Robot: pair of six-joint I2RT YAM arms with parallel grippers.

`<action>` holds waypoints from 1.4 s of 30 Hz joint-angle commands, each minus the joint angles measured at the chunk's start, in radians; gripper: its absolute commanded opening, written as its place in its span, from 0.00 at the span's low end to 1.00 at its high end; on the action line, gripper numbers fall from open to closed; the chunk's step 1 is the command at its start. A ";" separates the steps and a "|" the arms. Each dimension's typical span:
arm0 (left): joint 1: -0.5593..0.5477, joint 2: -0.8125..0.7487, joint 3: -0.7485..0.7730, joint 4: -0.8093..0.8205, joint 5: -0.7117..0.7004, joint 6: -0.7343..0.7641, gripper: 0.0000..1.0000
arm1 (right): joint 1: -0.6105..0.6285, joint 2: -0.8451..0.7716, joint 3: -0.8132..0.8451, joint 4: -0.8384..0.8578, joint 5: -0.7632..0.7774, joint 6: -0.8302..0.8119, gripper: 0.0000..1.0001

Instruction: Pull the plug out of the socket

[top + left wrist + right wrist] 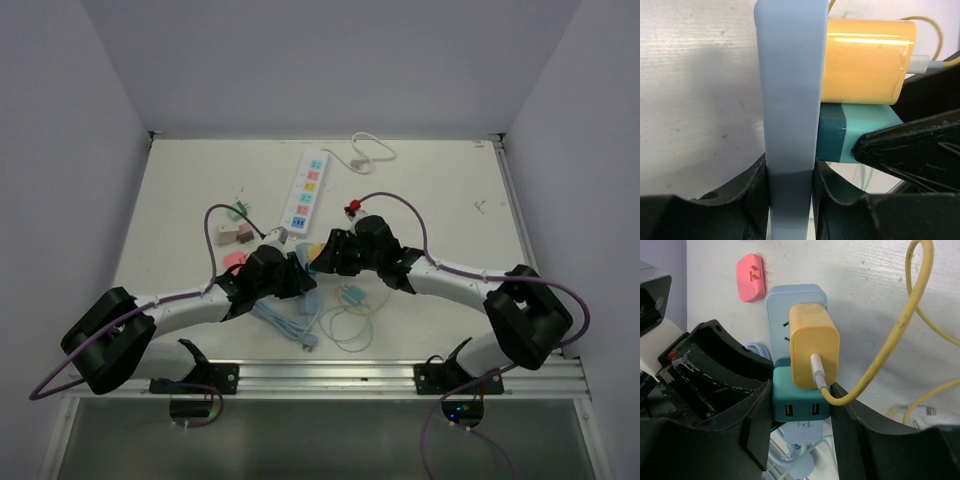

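Observation:
A light blue socket strip [790,100] stands on edge between the jaws of my left gripper [790,200], which is shut on it. A teal plug with two USB ports [800,400] sits in the strip. My right gripper [801,405] is shut on the teal plug's sides. A yellow plug [812,345] with a yellow cable sits just beyond it. In the top view both grippers [300,272] [330,255] meet at the table's middle, with the yellow plug [314,250] between them.
A white power strip [307,190] lies behind the grippers. A pink adapter [752,277] lies by the blue strip's far end. Beige adapters [235,235] lie at the left. Blue and teal cables [300,325] coil near the front edge. A red-capped item [353,208] is mounted on the right arm's wrist.

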 commanded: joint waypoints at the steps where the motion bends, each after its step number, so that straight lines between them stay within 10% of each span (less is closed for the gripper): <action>1: 0.021 -0.030 -0.008 -0.135 -0.163 -0.035 0.00 | 0.006 -0.165 0.004 -0.007 0.014 0.001 0.00; 17: 0.038 -0.156 0.143 -0.399 -0.358 0.009 0.00 | -0.023 -0.531 -0.028 -0.337 0.218 -0.122 0.00; 30: 0.038 -0.314 0.095 -0.186 -0.145 0.149 0.00 | -0.075 -0.318 -0.177 -0.187 0.207 -0.189 0.05; 42: 0.030 -0.280 0.064 -0.083 -0.045 0.172 0.00 | -0.083 -0.418 -0.152 -0.214 0.238 -0.238 0.84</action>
